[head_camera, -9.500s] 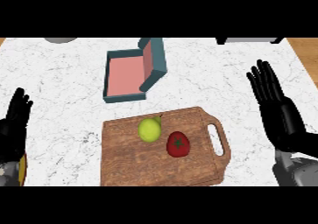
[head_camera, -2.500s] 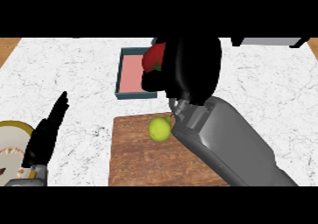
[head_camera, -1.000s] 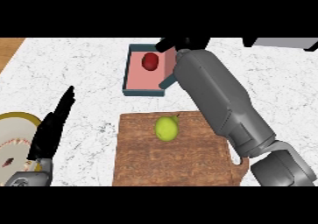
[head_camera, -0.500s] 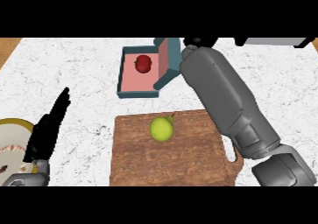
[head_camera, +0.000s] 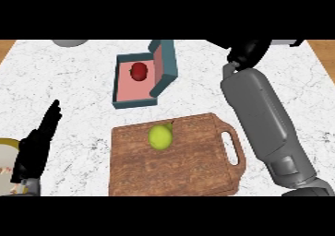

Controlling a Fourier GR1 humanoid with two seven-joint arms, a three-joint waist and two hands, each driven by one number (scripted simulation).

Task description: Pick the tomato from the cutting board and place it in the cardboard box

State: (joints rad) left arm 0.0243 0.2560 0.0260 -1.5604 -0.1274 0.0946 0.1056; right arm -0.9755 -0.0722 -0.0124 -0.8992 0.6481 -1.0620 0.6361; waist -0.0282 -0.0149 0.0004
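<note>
Beside the box [head_camera: 164,62], right hand [head_camera: 247,50] far forward

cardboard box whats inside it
The tomato lies inside the cardboard box, on its pink floor toward the far end. Nothing else shows; the raised teal wall may hide a strip along the right.

Left hand [head_camera: 38,143]: your near-left one, fingers straight, pointing far.
Right hand [head_camera: 247,51]: far right, at the end of your outstretched forearm [head_camera: 261,120].
</note>
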